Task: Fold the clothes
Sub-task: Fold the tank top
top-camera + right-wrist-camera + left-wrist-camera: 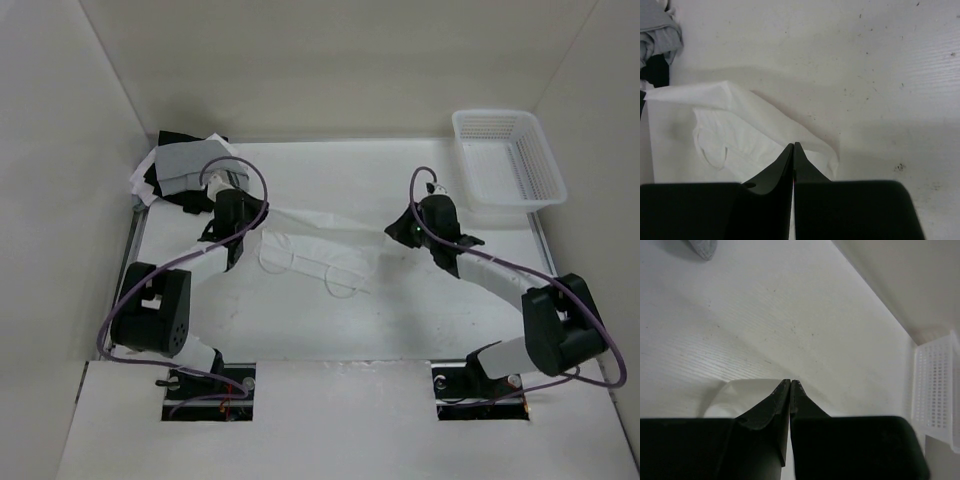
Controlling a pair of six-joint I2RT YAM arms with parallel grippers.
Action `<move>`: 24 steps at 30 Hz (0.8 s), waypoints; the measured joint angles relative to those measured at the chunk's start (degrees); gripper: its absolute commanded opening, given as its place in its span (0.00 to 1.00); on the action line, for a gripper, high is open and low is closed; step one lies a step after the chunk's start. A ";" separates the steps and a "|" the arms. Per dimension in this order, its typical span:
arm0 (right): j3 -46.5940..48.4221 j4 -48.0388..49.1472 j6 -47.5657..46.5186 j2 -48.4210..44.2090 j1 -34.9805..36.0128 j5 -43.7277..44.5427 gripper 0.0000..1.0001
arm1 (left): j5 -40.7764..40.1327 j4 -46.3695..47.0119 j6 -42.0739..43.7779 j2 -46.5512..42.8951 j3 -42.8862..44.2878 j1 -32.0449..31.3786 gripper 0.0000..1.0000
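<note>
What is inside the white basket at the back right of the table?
From above, the basket shows only its own mesh floor and walls, no item. The inside of its near wall is covered by the rim.

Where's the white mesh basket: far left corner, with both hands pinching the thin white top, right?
Wrong corner: the top external view shows the white plastic mesh basket far right. Left hand and right hand pinch the thin white top.

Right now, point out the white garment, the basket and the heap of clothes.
white garment [310,240]: top external view, on the cloth stretched between the arms.
basket [500,155]: top external view, on its bare mesh floor.
heap of clothes [185,165]: top external view, on the grey piece on top.
</note>
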 measured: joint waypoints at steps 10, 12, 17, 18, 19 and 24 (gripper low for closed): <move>-13.88 1.09 1.05 -12.66 5.95 2.05 0.04 | 3.89 6.23 -4.59 -5.92 -14.49 4.79 0.02; -15.98 0.85 1.92 -15.30 8.52 2.89 0.04 | 5.14 7.19 -5.68 -7.08 -16.74 6.49 0.02; -19.08 -0.09 4.74 -20.04 16.06 6.27 0.04 | 8.31 10.49 -7.89 -8.70 -20.26 9.40 0.02; -19.30 -0.44 5.29 -20.31 17.40 6.86 0.05 | 8.79 11.04 -8.26 -8.70 -20.68 9.86 0.02; -19.50 -0.57 5.97 -20.33 18.82 7.52 0.05 | 9.22 11.43 -8.57 -8.70 -21.00 10.23 0.02; -19.91 -1.09 8.57 -17.97 23.91 9.99 0.04 | 10.80 13.07 -9.86 -8.68 -22.40 10.91 0.02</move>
